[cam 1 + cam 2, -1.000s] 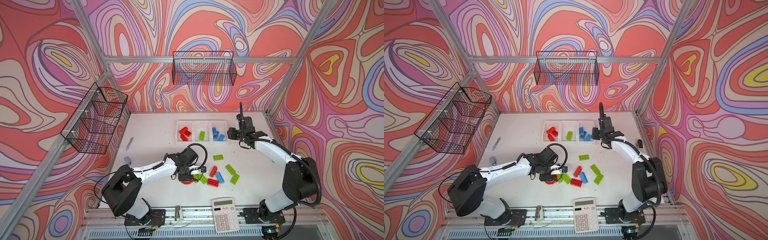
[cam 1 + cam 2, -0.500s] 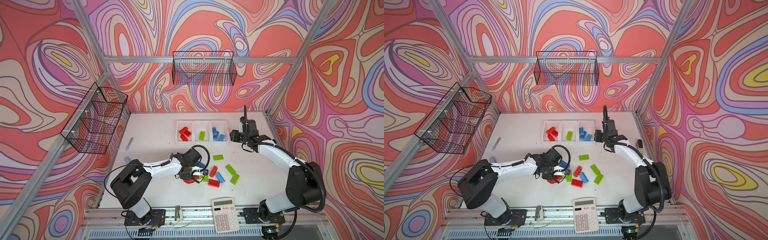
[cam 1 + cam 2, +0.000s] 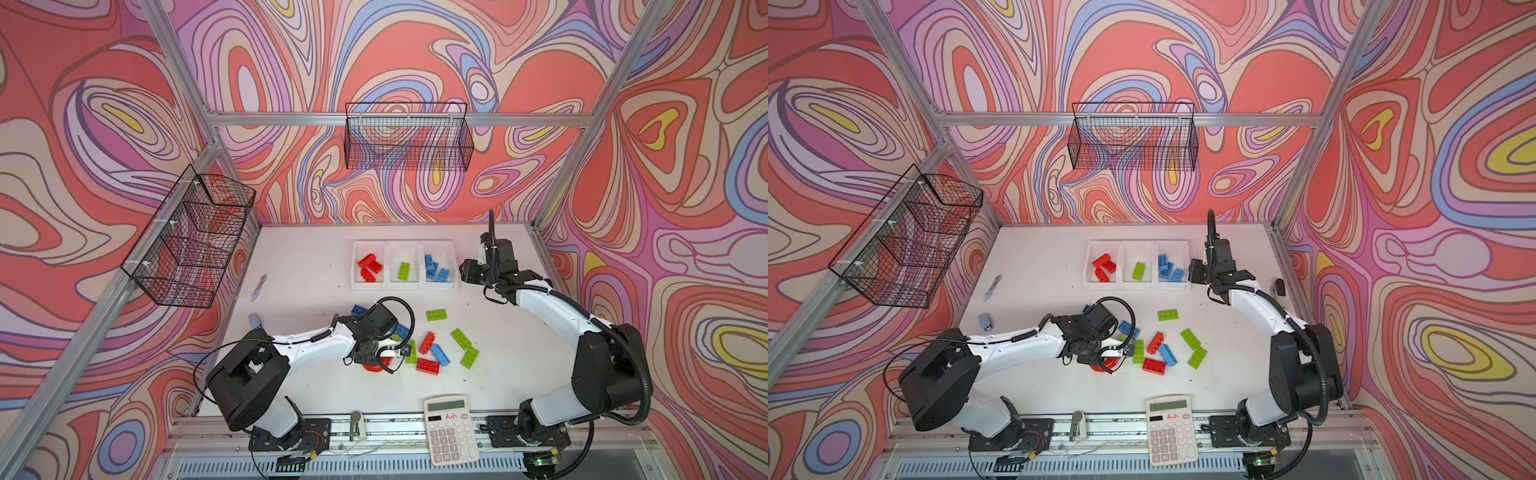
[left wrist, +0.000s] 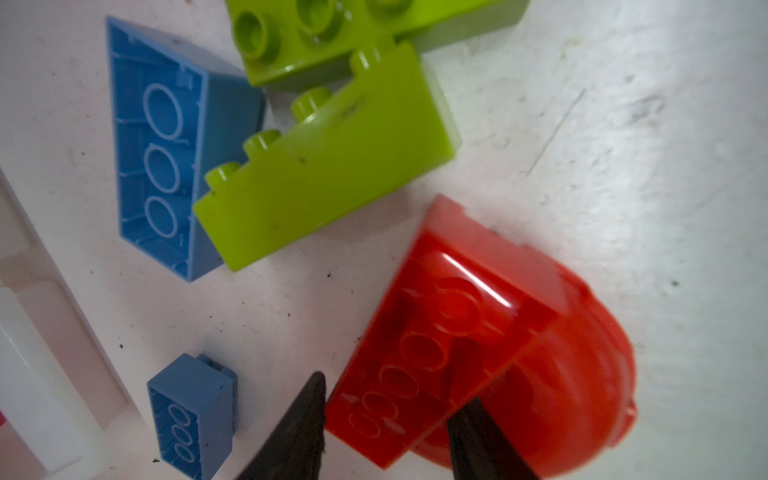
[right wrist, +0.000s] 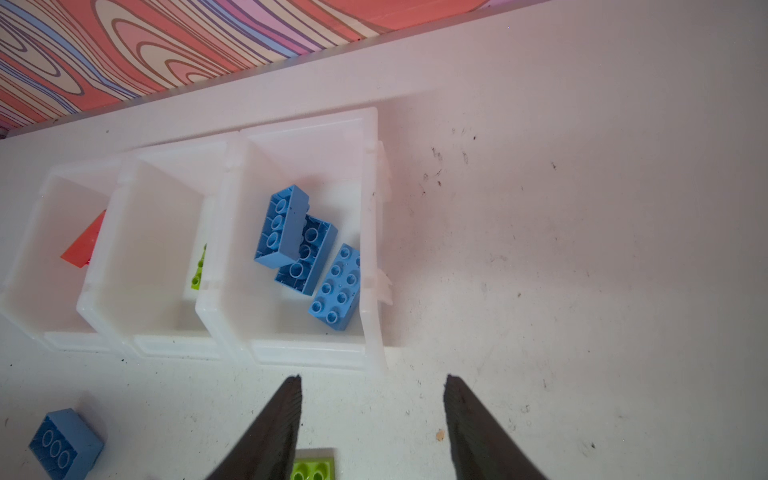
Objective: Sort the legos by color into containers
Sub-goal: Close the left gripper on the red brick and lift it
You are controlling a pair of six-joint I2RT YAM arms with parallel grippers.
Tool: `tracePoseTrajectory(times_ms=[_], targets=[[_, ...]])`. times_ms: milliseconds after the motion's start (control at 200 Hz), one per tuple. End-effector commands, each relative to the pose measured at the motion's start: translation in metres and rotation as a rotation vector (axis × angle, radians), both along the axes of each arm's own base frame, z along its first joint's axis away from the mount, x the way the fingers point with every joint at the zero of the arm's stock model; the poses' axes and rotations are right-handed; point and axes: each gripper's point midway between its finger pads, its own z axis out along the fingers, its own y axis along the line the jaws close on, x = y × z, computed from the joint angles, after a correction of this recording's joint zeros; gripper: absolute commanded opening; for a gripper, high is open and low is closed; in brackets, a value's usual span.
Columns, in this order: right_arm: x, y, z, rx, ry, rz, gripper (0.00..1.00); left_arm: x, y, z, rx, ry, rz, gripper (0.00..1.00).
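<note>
Arch piece [image 4: 478, 324] in red sits between the closing fingers of the left hand [image 4: 395, 388], right hand [image 5: 372, 378] apart.

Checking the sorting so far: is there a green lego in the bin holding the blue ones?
No, the right wrist view shows only three blue legos in the end bin; the green lego lies in the middle bin.

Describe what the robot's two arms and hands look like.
The left arm and right arm have glossy white links between bulky black joint housings. Ribbed black cable runs along the right arm; thinner black cable loops at the left wrist. The left hand and right hand each carry two dark, tapering fingers.
</note>
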Motion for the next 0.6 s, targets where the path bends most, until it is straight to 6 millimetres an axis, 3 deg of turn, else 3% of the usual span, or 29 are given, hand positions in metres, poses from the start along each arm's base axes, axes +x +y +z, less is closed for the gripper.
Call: tracePoseTrajectory(times_ms=[0,406,591], targets=[[-0.001,-0.002,0.009,0.013,-0.022,-0.007,0.58,-0.003,0.010,0.001,-0.009,-0.012,0.087,0.36],[-0.001,0.000,0.015,0.029,-0.028,-0.004,0.58,0.006,0.014,0.016,-0.105,-0.082,0.248,0.23],[-0.004,0.000,0.016,0.029,-0.026,-0.006,0.58,0.030,0.017,0.042,-0.225,-0.109,0.422,0.21]])
